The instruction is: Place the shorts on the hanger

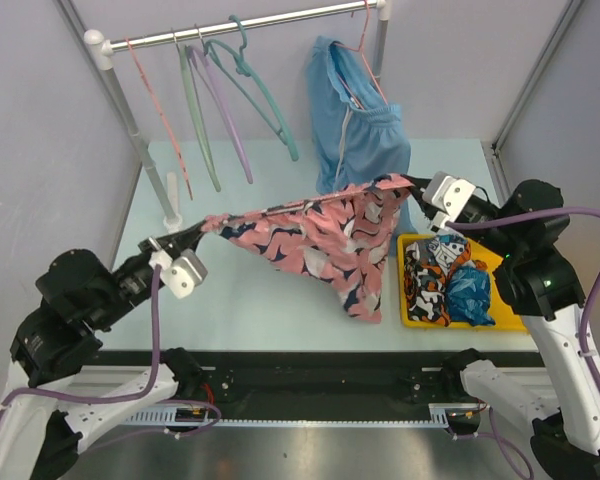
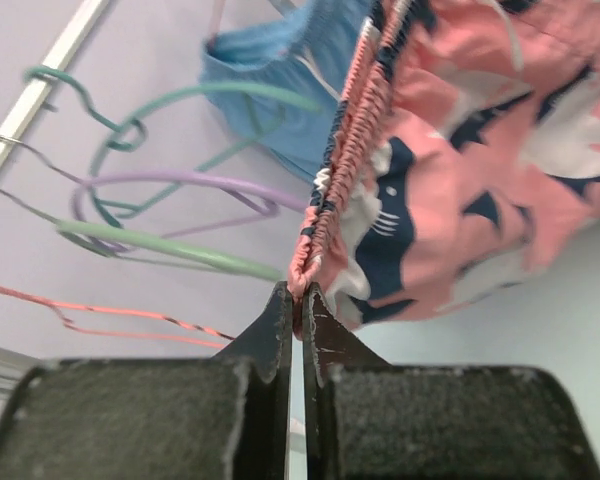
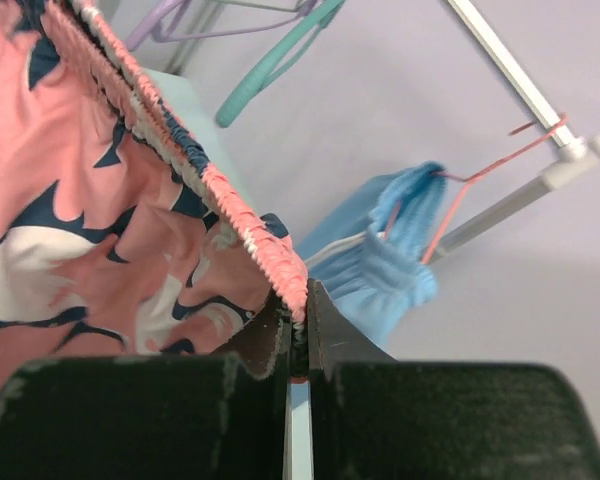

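Observation:
The pink shorts (image 1: 320, 245) with navy and white print hang stretched in the air above the table, held by the waistband at both ends. My left gripper (image 1: 208, 226) is shut on the left end of the waistband (image 2: 310, 250). My right gripper (image 1: 412, 183) is shut on the right end (image 3: 280, 275). The teal-green hanger (image 1: 255, 85) hangs by its hook on the rail (image 1: 280, 22), behind the shorts and apart from them. It also shows in the left wrist view (image 2: 180, 100) and the right wrist view (image 3: 270, 65).
On the rail hang a pink hanger (image 1: 160, 105), a pale green hanger (image 1: 198, 115), a purple hanger (image 1: 228, 115) and light-blue shorts (image 1: 355, 125) on a red hanger. A yellow tray (image 1: 412, 305) with patterned clothes (image 1: 445, 280) sits at the right.

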Tool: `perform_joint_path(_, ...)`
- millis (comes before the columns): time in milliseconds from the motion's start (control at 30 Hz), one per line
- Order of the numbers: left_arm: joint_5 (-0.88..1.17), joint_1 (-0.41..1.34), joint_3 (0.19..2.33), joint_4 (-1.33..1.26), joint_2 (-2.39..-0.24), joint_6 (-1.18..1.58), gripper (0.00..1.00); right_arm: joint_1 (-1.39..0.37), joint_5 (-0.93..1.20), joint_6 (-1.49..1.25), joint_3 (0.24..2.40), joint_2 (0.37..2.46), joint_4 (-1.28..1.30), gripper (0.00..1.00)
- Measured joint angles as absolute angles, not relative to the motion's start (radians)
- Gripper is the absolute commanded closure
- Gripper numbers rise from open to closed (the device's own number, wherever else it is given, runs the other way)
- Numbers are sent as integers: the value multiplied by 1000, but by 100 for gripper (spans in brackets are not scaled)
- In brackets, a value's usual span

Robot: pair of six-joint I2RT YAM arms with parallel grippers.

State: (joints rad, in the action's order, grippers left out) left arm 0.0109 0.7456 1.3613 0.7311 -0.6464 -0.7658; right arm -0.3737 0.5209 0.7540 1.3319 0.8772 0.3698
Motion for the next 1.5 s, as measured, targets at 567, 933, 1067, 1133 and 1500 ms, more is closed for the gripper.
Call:
perform_joint_path(567, 299, 736, 966, 959, -636, -682, 80, -627, 564, 593, 1098, 863, 516, 100)
perform_joint_path(933, 469, 735, 942, 931, -751, -618, 29, -706, 471, 477, 1039, 858, 489, 100)
perform_joint_path(1067, 502, 763, 958, 878, -789, -566, 26, -713, 431, 432, 1032, 875, 457, 100)
perform_joint_path(1133, 509, 800, 977, 855, -808, -539, 25, -714, 412, 418, 1032, 882, 444, 100)
perform_joint_path(1500, 549, 924, 1123, 764, -906, -406, 21, -716, 324, 370, 1032, 897, 399, 100)
